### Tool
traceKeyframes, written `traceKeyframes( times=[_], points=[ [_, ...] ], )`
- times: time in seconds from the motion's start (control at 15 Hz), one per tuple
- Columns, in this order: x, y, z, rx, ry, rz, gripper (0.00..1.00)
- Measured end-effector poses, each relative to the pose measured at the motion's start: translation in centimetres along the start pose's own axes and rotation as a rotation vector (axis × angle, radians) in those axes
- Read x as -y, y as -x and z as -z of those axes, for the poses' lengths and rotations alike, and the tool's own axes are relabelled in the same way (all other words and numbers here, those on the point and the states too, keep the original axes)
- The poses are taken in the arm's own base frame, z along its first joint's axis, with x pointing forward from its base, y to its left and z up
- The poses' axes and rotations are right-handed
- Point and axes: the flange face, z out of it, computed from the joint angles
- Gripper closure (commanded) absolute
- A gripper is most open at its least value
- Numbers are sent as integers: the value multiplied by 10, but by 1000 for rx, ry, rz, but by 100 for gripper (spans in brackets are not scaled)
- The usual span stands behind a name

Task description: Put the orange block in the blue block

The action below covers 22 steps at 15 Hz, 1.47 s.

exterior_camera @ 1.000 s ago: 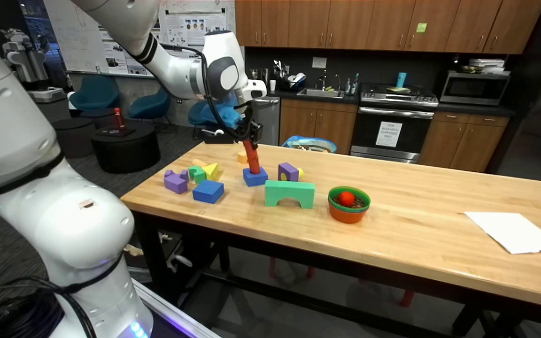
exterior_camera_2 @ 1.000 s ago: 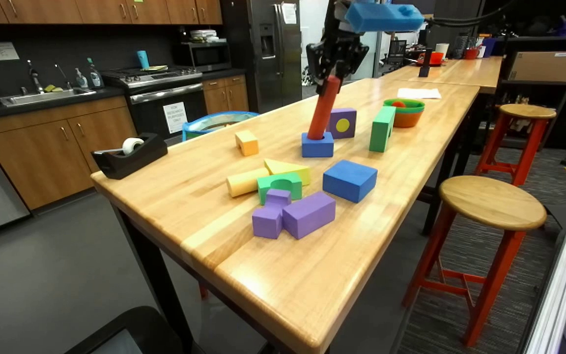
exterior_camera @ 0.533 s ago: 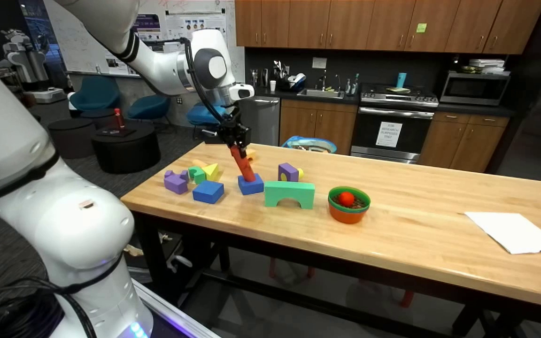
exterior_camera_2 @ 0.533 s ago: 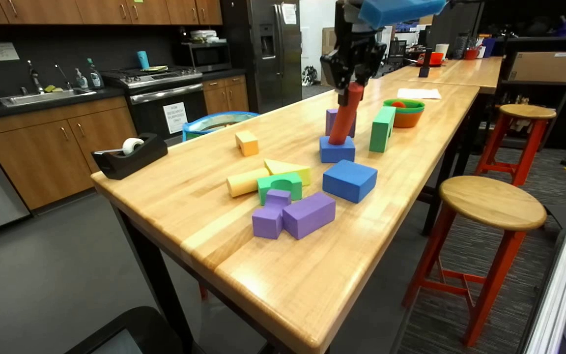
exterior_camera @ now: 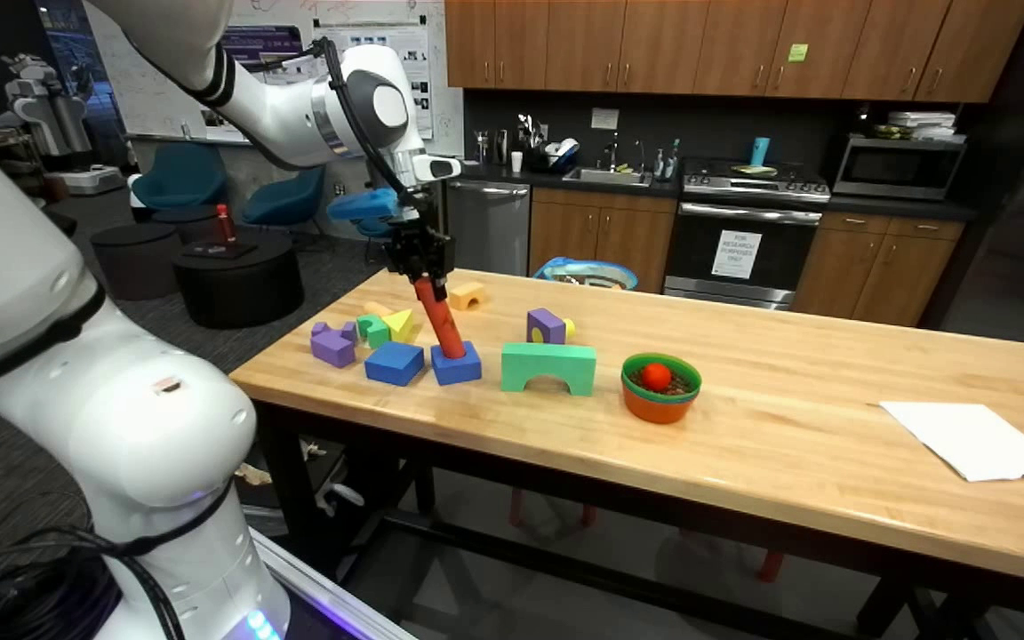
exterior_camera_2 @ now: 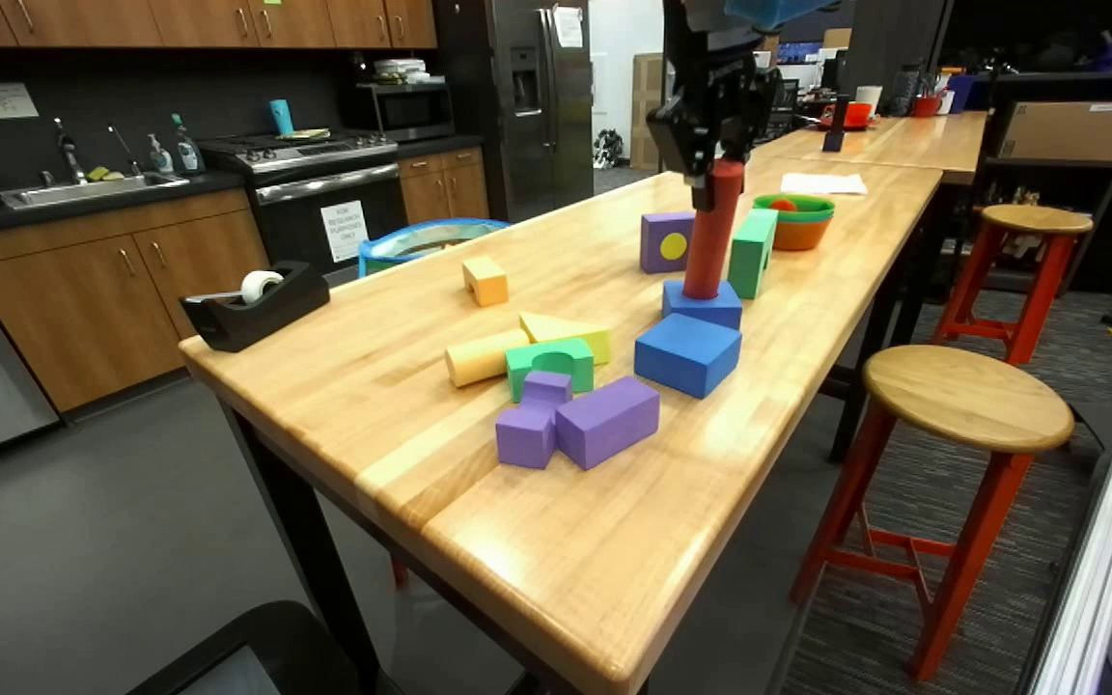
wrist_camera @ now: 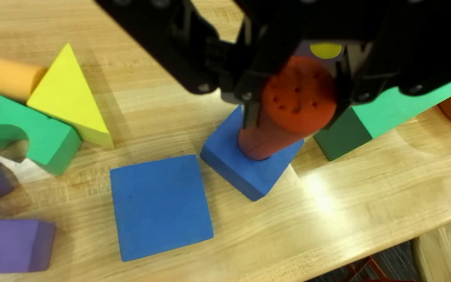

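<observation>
The orange block [exterior_camera: 443, 325] is a tall red-orange cylinder. It leans, with its lower end inside the hole of the squat blue block [exterior_camera: 456, 372], which rests on the table. This pair also shows in an exterior view, with the orange block [exterior_camera_2: 712, 241] above the blue block [exterior_camera_2: 677, 305]. In the wrist view the orange block [wrist_camera: 266, 141] rises out of the blue block [wrist_camera: 225, 153]. My gripper [wrist_camera: 291, 113] is shut on the top of the orange block, a finger on each side. How deep the lower end sits is hidden.
A plain blue block [wrist_camera: 161, 207] lies close beside the holed one. A green arch [exterior_camera: 548, 366] and stacked bowls [exterior_camera: 660, 404] stand on the other side. A yellow triangle [exterior_camera_2: 566, 333], purple blocks [exterior_camera_2: 604, 425] and an orange arch [exterior_camera_2: 486, 282] lie around. The table's edge [wrist_camera: 366, 254] is nearby.
My gripper has moved with the orange block, and the blue block has slid along with it over the table, toward the plain blue block and the table's long edge. The other blocks have not moved.
</observation>
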Motion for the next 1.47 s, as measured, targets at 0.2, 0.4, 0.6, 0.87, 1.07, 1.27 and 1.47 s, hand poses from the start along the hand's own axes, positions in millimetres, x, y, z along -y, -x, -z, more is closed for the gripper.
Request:
traceKeyframes(
  times=[0.2, 0.4, 0.6, 0.87, 1.07, 1.27, 1.47],
  points=[
    [-2, 0, -6, 3, -6, -6, 85],
    [-8, -1, -11, -3, -25, -27, 85],
    [-14, -2, -13, -9, -45, -49, 85],
    [-16, -1, -17, -11, -50, -55, 24],
    [-17, 3, -30, 6, -46, -53, 5],
    [-17, 5, -37, 8, -41, -49, 0],
    [-17, 6, -38, 5, -37, -46, 0]
  ],
)
